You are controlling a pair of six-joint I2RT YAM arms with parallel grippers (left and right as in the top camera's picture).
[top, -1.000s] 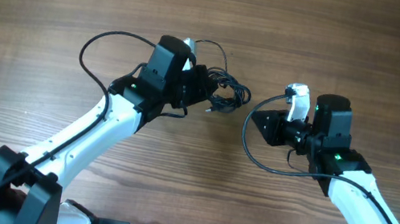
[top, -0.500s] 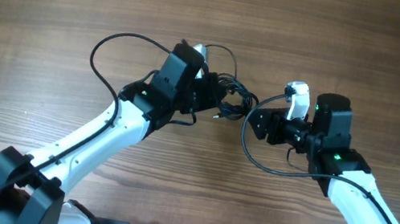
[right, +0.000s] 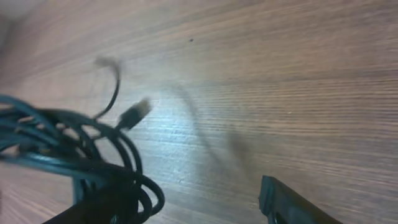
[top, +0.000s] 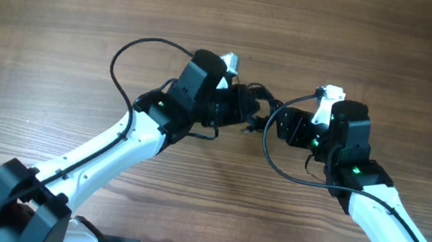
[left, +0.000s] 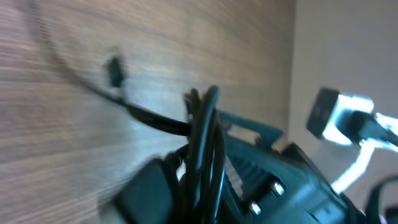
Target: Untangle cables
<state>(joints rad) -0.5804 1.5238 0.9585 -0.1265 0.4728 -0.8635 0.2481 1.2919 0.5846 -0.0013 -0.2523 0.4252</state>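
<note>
1. Table [top: 42, 4]: a wood-grain surface fills the overhead view. In the left wrist view a pale, featureless area [left: 348, 37] lies beyond the table edge. What it is cannot be determined.

2. Left arm [top: 105, 151]: it runs from the lower-left edge diagonally up and to the right. Its wrist is near the table centre, pointing right.

3. Right arm [top: 393, 221]: it runs from the lower-right edge up and to the left. Its wrist is turned left, so the two wrists face each other at close range.

4. Left gripper [top: 240, 107]: it is closed on the cable bundle [top: 256, 103]. The left wrist view is motion-blurred but shows the black strands [left: 202, 143] clamped across the gripper body.

5. Right gripper [top: 275, 124]: the fingers are spread wide and clamp nothing. In the right wrist view one finger [right: 292, 202] sits at lower right. The other sits at lower left, partly hidden behind the bundle [right: 68, 155].

6. Cable bundle: a tangle of dark loops lies between the two grippers, near the table centre.

7. Connector [right: 135, 112]: a small plug ends one loose strand. It stands clear of the tangle and also shows in the left wrist view [left: 115, 67].
</note>
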